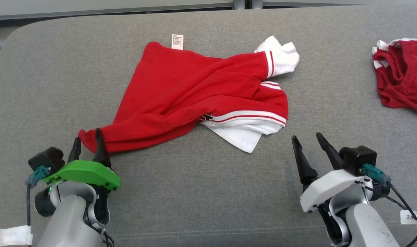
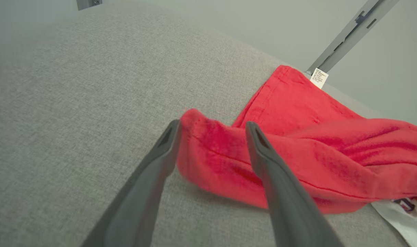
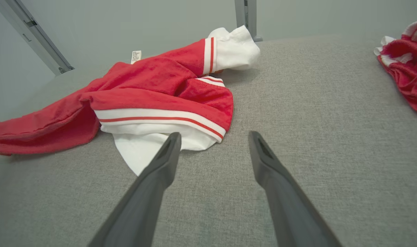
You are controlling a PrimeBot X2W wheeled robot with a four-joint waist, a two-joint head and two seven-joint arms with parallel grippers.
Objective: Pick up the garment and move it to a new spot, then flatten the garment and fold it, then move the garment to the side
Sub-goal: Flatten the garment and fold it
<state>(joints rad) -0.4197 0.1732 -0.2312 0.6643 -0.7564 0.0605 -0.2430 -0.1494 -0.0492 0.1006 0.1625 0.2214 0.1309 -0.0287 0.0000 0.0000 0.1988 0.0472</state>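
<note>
The garment (image 1: 194,92) is a red shirt with white-and-red striped trim and white parts, lying crumpled in the middle of the grey padded surface (image 1: 208,192). One red corner stretches toward the near left. My left gripper (image 1: 87,140) is open, its fingers standing on either side of that corner (image 2: 211,151) without pinching it. My right gripper (image 1: 307,139) is open near the front right, a short way from the garment's white flap (image 3: 143,151), with nothing between its fingers.
A second red-and-white piece of clothing (image 1: 403,75) lies bunched at the far right edge. A white care label (image 1: 177,41) sticks out of the garment's far edge. Grey metal frame bars (image 3: 33,37) rise behind the surface.
</note>
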